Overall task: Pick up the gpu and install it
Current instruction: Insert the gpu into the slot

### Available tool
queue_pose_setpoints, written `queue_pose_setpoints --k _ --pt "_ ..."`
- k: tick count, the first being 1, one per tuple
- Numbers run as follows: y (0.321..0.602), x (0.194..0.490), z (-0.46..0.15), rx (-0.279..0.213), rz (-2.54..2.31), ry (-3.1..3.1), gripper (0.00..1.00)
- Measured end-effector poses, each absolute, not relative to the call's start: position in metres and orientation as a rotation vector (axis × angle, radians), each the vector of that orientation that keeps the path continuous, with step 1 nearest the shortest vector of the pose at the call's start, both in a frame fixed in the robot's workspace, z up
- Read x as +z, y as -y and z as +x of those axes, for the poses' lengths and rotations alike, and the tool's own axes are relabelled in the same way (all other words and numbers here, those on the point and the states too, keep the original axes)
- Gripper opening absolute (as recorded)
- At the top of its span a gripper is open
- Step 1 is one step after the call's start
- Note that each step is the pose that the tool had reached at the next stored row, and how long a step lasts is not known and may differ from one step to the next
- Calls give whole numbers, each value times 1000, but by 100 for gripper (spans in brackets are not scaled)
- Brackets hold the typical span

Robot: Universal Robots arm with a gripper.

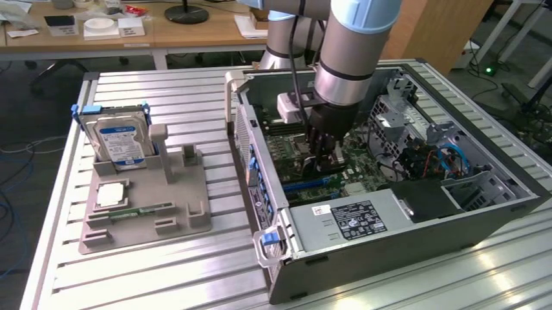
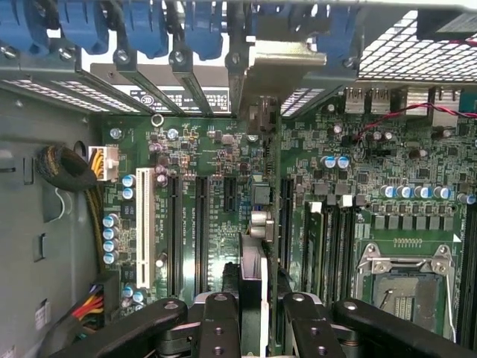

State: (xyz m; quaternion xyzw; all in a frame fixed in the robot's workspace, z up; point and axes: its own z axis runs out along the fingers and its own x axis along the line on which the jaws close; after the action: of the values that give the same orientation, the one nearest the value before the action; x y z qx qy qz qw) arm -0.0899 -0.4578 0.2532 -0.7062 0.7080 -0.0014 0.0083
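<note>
Clamped in the gripper [image 2: 257, 324], the gpu [image 2: 253, 272] is held edge-on over the motherboard's [image 2: 223, 156] expansion slots [image 2: 202, 224]. Its silver bracket [image 2: 261, 71] is turned toward the computer case's [image 1: 414, 248] rear edge.

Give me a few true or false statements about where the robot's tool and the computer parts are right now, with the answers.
The tool is inside the open computer case. True.
The hard drive lies flat inside the case. False: it stands upright in the grey holder on the table.
The tool is shut on the gpu, held edge-on over the motherboard. True.
A fan covers the processor socket. False: the socket is uncovered.
</note>
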Motion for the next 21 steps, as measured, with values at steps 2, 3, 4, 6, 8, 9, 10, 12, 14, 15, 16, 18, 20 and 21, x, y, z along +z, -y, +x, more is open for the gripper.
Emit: queue_pose_setpoints --k 2,3,4,6,8,9,10,12,14,15,16,18,20,21 --pt "458 253 -92 -5 -2207 -2212 27" --pt "458 252 -92 -4 -2207 -2212 27" --pt "458 252 -92 -4 -2207 -2212 27" --pt "458 252 -94 -5 -2207 -2212 27" --pt "458 251 -94 -4 -2207 -2212 27" --pt "458 250 -94 -4 -2207 -2212 27" --pt "458 249 -94 -4 -2207 -2212 27" --pt "458 248 -94 -5 -2207 -2212 27" --pt "458 248 -94 -5 -2207 -2212 27" --pt "458 248 -94 -6 -2206 -2212 27" --pt "458 248 -94 -7 -2206 -2211 27" --pt "458 248 -94 -9 -2205 -2210 27" --pt "458 248 -94 -9 -2205 -2210 27" --pt "458 248 -94 -9 -2205 -2210 27"
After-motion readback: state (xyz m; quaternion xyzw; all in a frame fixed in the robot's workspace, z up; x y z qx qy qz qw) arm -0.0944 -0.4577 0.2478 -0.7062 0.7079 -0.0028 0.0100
